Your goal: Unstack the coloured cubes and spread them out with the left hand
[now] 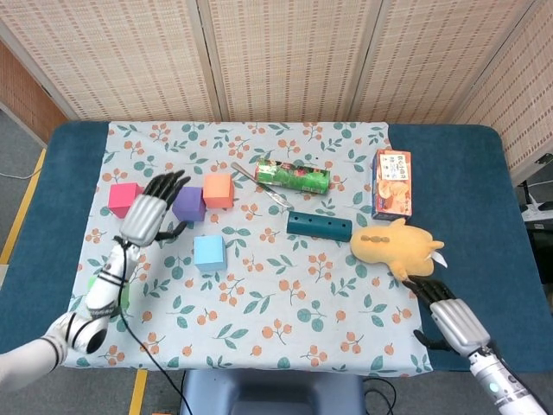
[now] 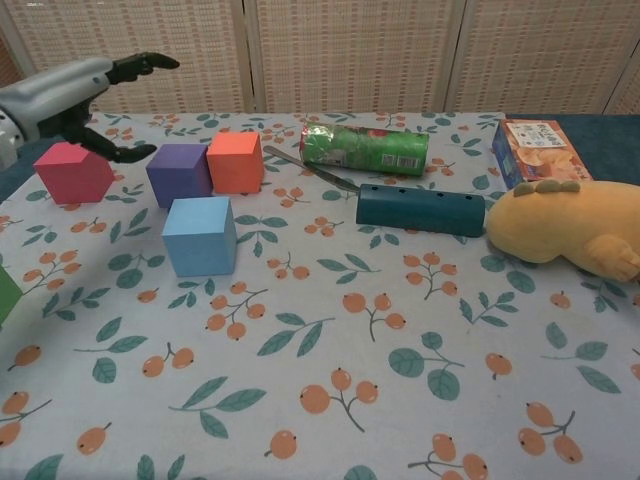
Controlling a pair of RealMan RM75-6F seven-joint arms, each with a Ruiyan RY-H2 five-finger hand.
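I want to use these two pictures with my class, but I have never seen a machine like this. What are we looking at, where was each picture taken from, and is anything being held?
This is a robot with two arms, each ending in a mechanical hand. One picture looks down from its head, the other looks forward from its chest.

On the flowered tablecloth lie coloured cubes, none stacked: pink cube, purple cube, orange cube, light blue cube, and a green cube at the edge. Also there: a green snack tube, a teal bar, a snack box and a yellow plush toy.

The left hand hangs open above the cubes, holding nothing. The right hand rests at the table's near edge, also empty.
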